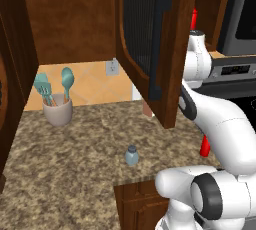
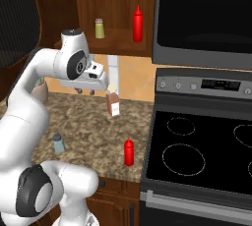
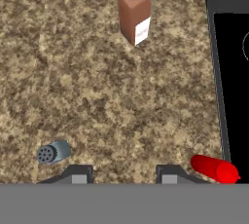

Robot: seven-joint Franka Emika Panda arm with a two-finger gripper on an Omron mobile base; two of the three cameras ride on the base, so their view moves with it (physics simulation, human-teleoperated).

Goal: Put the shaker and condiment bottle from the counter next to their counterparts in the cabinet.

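The gripper (image 3: 120, 174) hangs high over the counter (image 3: 97, 96), jaws open and holding nothing. Below stand the shaker (image 3: 52, 152) and the condiment bottle (image 3: 214, 169), well apart, near the front edge.

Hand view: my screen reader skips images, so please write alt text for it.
Looking down on the speckled counter, the shaker stands lower left and the condiment bottle lower right beside a black stove. A brown bottle stands at the top; the gripper holds nothing.
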